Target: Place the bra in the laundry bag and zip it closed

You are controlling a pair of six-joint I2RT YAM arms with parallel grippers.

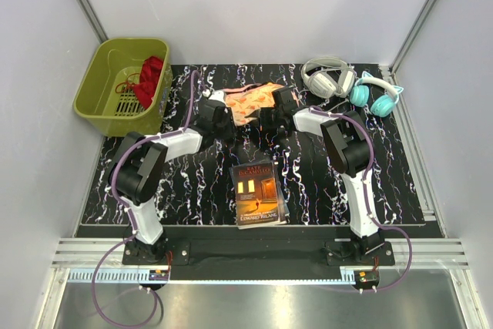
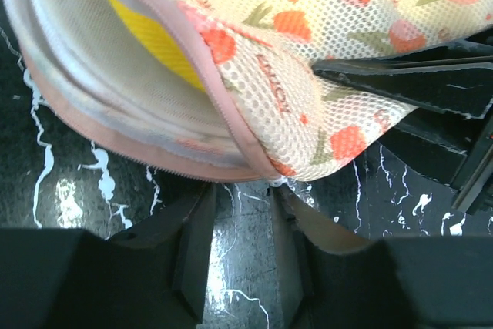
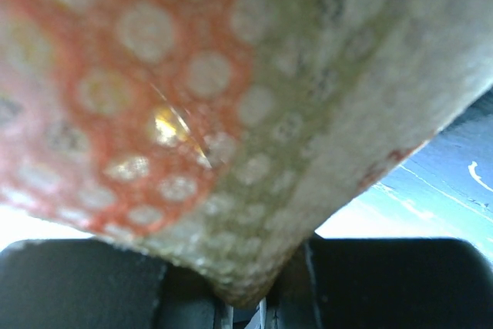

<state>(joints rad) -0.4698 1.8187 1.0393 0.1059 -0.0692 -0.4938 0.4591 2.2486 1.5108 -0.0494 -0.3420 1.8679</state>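
The black, white-veined desk carries everything. The left arm and right arm both reach toward its far middle. At the far left corner an olive-green basket sits with a red cloth draped over its right wall. A book with a dark orange cover lies flat near the front edge, between the two arms. The laundry bag, peach mesh with a red-orange print, lies at the far middle of the desk between the two grippers. Its pink zip edge gapes on the left wrist side. White headphones and teal headphones rest side by side at the far right, the white pair close to the bag. The bra is inside the bag, and a strip of bright yellow shows through the gap past the pale inner cup.

The left gripper sits low at the bag's zip corner. Its jaws are released, with bare desk showing between them and the corner just above their tips. The right gripper has its jaws clenched on a fold of the bag's mesh, which fills most of its wrist view
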